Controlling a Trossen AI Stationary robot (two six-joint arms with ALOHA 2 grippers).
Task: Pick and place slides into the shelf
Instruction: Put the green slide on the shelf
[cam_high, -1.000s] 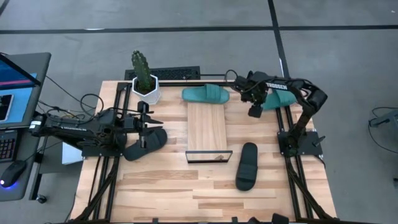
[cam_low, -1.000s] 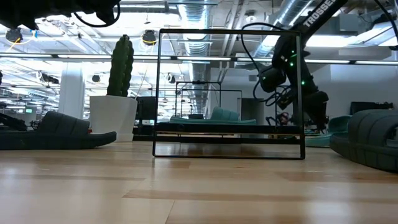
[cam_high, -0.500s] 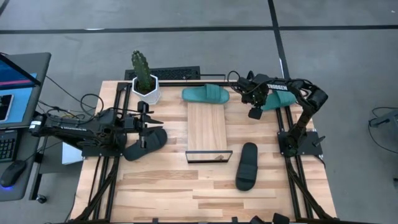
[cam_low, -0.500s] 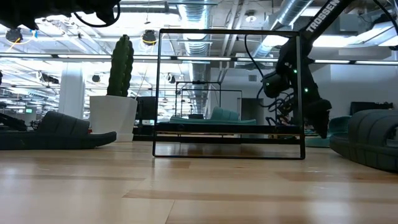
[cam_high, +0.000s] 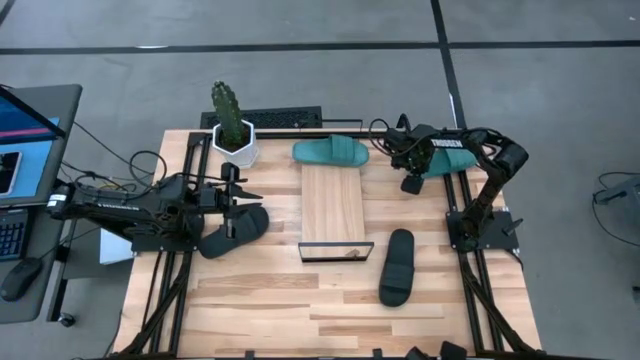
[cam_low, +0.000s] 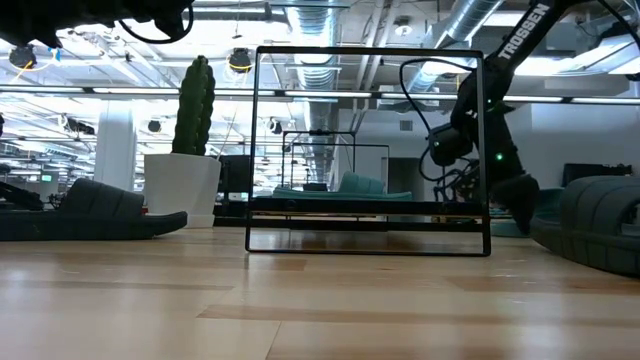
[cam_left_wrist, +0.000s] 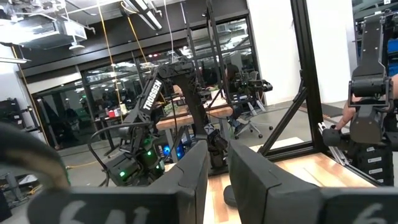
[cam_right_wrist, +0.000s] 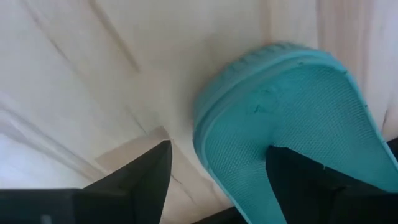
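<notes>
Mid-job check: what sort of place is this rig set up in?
Most likely an open-plan robotics lab or office: exposed ceiling ducts overhead, another robot arm on a workbench behind, a rolling office chair, and grey concrete floor around the table.

A shelf (cam_high: 333, 212) lies at the centre of the table (cam_high: 270, 300), one slide (cam_high: 330, 152) at its far end by a potted cactus (cam_high: 232, 124). To its left a second slide (cam_high: 236, 229) sits under the left gripper (cam_high: 236, 192); to its right, nearer the front, a third (cam_high: 397, 266) — the fourth (cam_high: 447, 161) lies at the far right edge, the right gripper (cam_high: 408, 183) at its end.
</notes>
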